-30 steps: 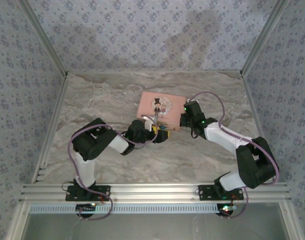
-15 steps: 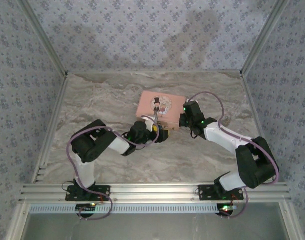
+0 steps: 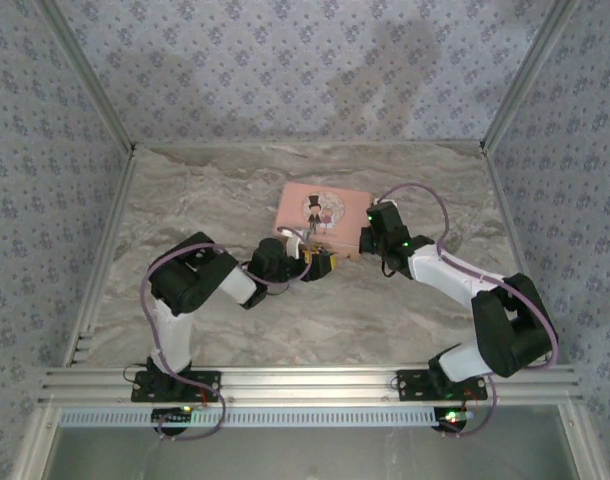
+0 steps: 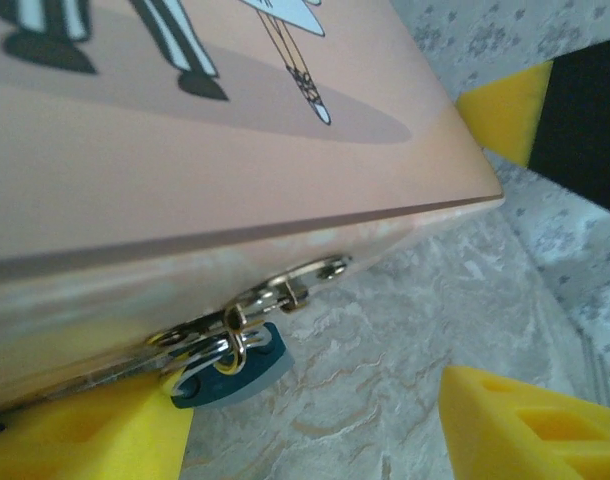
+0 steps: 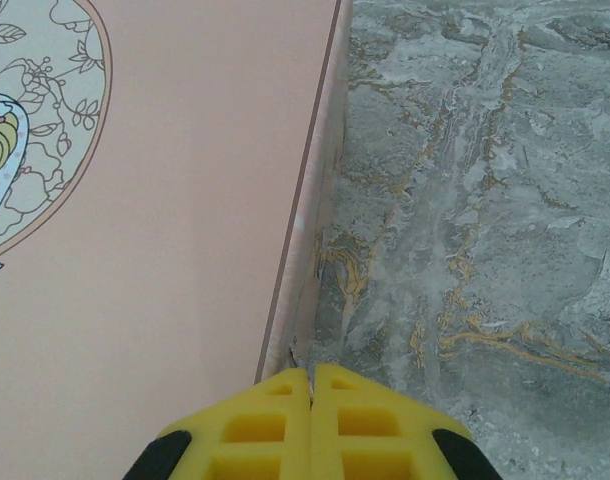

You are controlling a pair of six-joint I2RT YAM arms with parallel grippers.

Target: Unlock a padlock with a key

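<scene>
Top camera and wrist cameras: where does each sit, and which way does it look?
Top external: high behind the robot, looking down on the grey marble table, pink rectangular box, left arm, right arm, left tool, right tool.
Left wrist: low, facing the box's front and small blue padlock; its yellow fingers wide apart.
Right wrist: looks down on the box's lid edge and table; yellow fingers together.
Shared: all three see the box.

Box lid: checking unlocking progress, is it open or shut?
Shut: in the left wrist view the lid sits flush on the box, and the blue padlock hangs through the hasp.
</scene>
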